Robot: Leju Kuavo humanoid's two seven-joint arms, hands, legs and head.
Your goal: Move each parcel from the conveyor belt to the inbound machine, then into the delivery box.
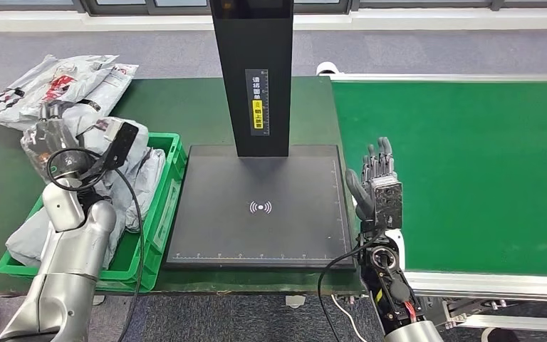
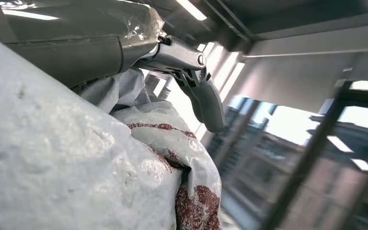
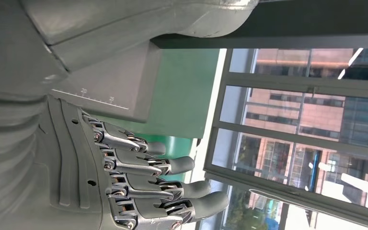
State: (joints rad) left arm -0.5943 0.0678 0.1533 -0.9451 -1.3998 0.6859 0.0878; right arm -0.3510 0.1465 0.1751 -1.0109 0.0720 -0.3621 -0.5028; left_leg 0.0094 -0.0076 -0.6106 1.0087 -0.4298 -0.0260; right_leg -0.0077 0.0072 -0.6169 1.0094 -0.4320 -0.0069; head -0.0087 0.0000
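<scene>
where the head view looks down, grey parcels (image 1: pixel 124 182) fill the green delivery box (image 1: pixel 162 214) beside the black inbound machine (image 1: pixel 260 206); more bags (image 1: pixel 57 85) lie on the green table behind. the left hand (image 1: pixel 51 135) sits among the parcels, its grasp unclear. the right hand (image 1: pixel 377 182) stands spread by the bare conveyor belt (image 1: pixel 463 171).

in the left wrist view, a crumpled parcel (image 2: pixel 76 163) blocks the hand.

in the right wrist view, the fingers (image 3: pixel 172 165) lie straight and apart before windows.

Grey parcels (image 1: pixel 124 178) heaped – green delivery box (image 1: pixel 158 235)
</scene>
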